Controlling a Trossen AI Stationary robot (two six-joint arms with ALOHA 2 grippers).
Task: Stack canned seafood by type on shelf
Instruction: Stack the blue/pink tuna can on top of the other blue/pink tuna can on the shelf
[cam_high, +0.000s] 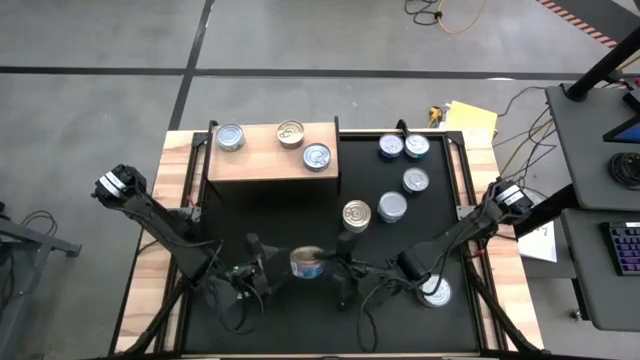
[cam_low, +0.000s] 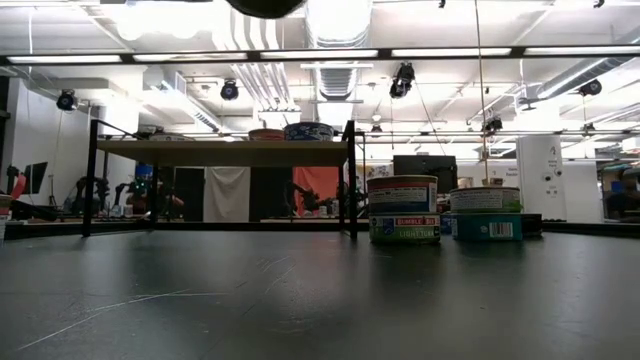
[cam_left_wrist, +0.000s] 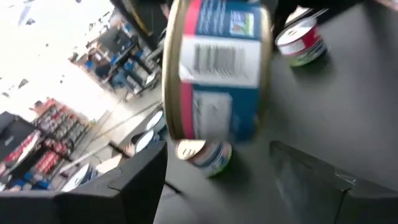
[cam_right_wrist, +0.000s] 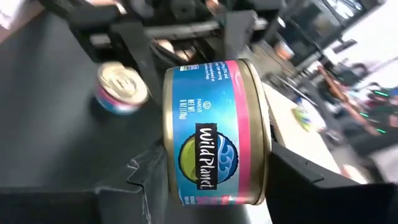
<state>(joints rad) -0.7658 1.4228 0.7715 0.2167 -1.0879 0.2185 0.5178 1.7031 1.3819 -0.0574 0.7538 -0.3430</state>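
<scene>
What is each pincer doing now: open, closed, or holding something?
Left pincer: open, beside the blue-labelled can.
Right pincer: closed on that can, held on its side above the table.

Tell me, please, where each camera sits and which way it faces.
High: overhead, looking straight down on the table, shelf, left arm and right arm.
Low: tabletop height, level toward the shelf; no arm clearly shows.
Left wrist: on the left arm, past its fingers to the blue-labelled can.
Right wrist: on the right arm; right gripper clasps the same can.
</scene>
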